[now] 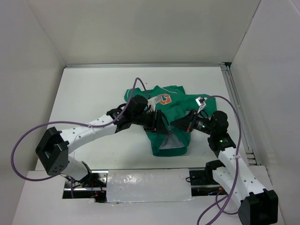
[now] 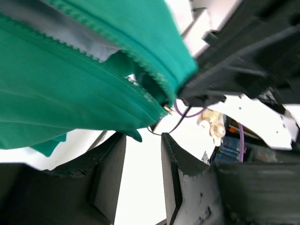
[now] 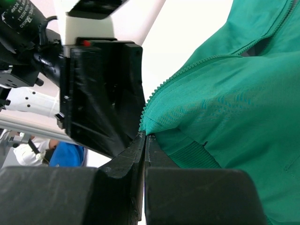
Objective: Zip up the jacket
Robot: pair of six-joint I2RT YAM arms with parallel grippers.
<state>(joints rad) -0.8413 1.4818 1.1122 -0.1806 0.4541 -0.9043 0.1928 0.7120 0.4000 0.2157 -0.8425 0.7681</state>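
Note:
The green jacket [image 1: 176, 110] lies crumpled at the table's middle, its orange-and-white patch [image 1: 164, 99] facing up. My right gripper [image 1: 177, 124] is shut on the jacket's bottom front corner by the zipper teeth; in the right wrist view [image 3: 146, 137] the jaws are pressed together on the fabric edge [image 3: 161, 123]. My left gripper [image 1: 161, 127] is open and empty, close beside the right one. In the left wrist view [image 2: 143, 140] its fingers stand apart just below the lifted jacket [image 2: 61, 89], under the zipper's metal end pin [image 2: 167, 109].
White walls enclose the white table [image 1: 93, 98]. A silver-taped panel [image 1: 147, 185] lies at the near edge between the arm bases. A metal rail [image 1: 236, 108] runs along the right side. Purple cables [image 1: 136, 86] loop over both arms.

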